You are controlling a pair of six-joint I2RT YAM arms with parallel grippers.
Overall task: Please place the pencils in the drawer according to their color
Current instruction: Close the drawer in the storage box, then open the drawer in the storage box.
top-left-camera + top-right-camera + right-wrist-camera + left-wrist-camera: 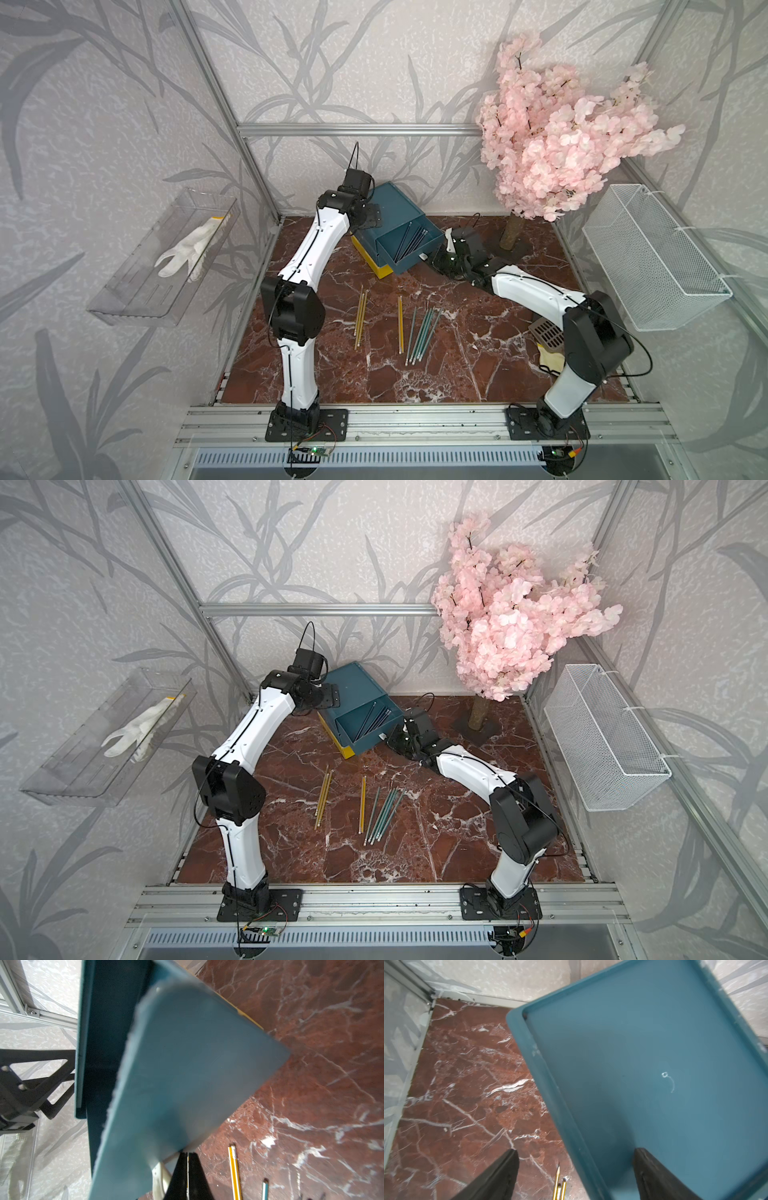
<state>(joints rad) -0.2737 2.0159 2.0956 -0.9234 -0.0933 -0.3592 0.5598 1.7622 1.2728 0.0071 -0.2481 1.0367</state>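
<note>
The drawer (395, 203) (353, 683) stands tilted at the back of the table, with a yellow tier (374, 262) at the bottom. One teal tier (415, 259) is pulled out and holds several dark pencils (409, 243) (374, 721). Yellow pencils (360, 318) (323, 796) and teal-green pencils (422, 334) (382, 814) lie on the marble. My left gripper (575, 1167) is open, straddling the left edge of the box's teal top (643, 1064). My right gripper (188, 1154) (432, 259) is shut, its tips at the open tier's front beside the white pull tab (160, 1174).
A pink blossom tree (557, 141) stands at the back right. A white wire basket (652, 257) hangs on the right wall. A clear tray (137, 299) on the left wall holds a white glove (187, 249). A brown grate (546, 332) lies by the right elbow.
</note>
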